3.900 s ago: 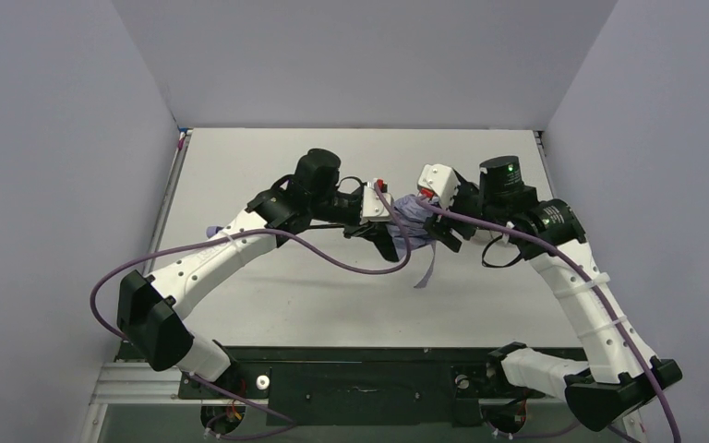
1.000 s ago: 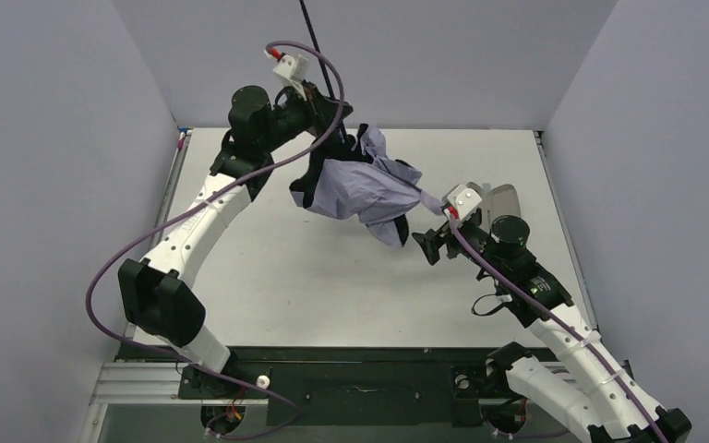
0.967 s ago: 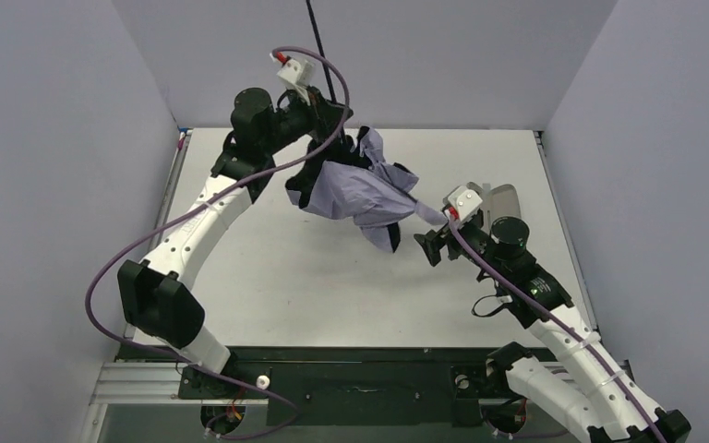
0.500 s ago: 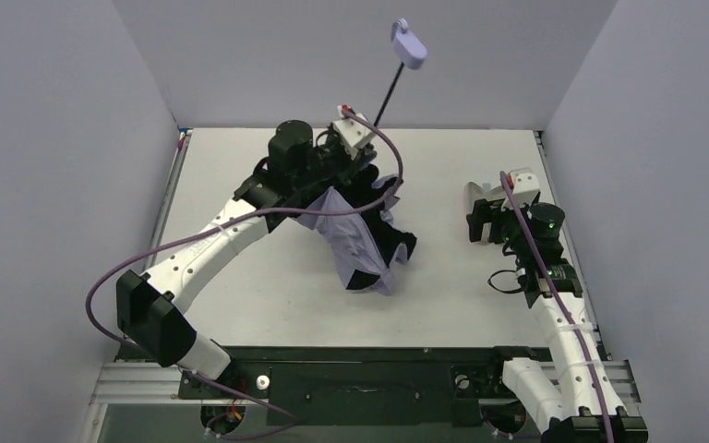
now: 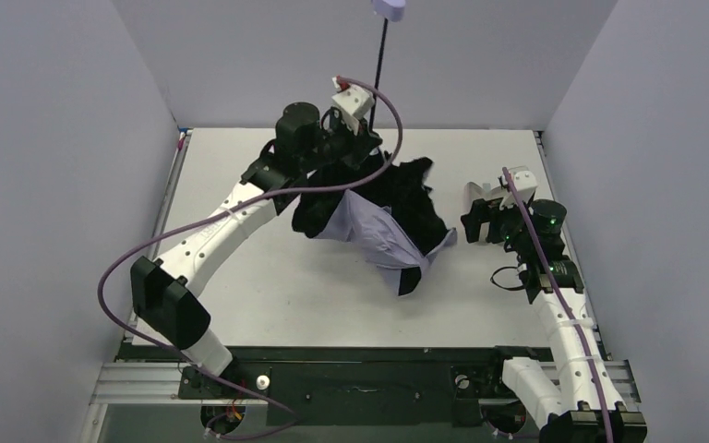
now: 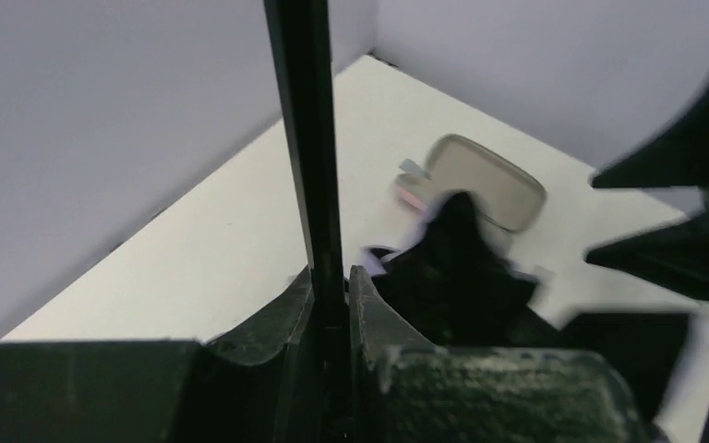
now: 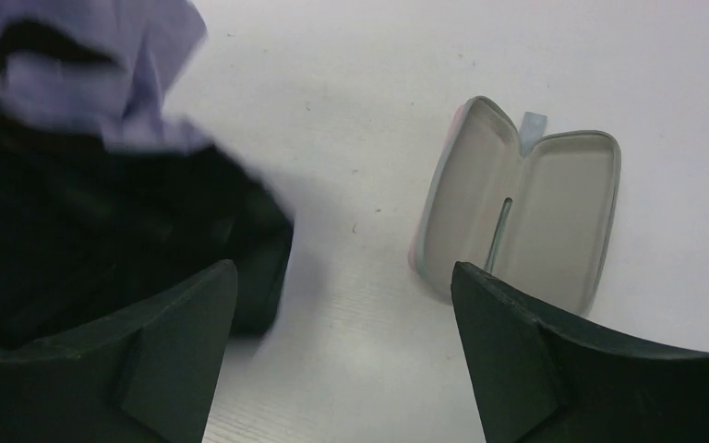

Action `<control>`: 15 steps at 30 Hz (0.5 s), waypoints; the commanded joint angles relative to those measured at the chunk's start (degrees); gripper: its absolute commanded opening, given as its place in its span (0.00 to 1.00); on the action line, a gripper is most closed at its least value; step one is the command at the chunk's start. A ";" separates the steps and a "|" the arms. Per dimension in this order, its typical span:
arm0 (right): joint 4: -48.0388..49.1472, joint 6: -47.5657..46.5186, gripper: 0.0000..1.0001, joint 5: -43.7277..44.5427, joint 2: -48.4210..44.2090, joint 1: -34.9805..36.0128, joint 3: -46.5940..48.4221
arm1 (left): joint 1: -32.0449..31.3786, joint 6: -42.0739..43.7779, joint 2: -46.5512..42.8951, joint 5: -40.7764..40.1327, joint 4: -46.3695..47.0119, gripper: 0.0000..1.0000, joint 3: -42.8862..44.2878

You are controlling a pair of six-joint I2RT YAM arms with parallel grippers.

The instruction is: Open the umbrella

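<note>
1. Above the table (image 5: 268, 286), seen from overhead, the left gripper (image 5: 354, 129) clamps the umbrella (image 5: 378, 221) by its shaft. The canopy, drooping half a second ago, now billows wider and looks partly open. The right gripper (image 5: 474, 221) stands wide and empty, just right of the fabric.
2. Left wrist: jaws pinch the shaft (image 6: 309, 138).
3. Right wrist: white tabletop, with an open case (image 7: 526, 208) to the right. Grey walls (image 5: 55, 185) enclose the table.

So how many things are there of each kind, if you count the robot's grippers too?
umbrella: 1
open case: 1
grippers: 2, the left gripper shut on the umbrella's shaft, the right gripper open
total: 4
</note>
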 commanded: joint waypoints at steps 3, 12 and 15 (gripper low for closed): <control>-0.28 -1.28 0.81 -3.23 -0.91 -0.57 3.06 | 15.05 -5.16 6.51 -14.96 0.68 0.00 13.44; -0.32 -1.34 0.81 -5.34 0.46 -0.71 4.92 | -0.05 -8.52 1.32 -11.35 2.10 0.00 5.64; -1.01 -2.13 0.81 -8.27 -0.39 -0.72 5.63 | 8.52 -11.61 6.26 -25.36 -2.96 0.00 12.79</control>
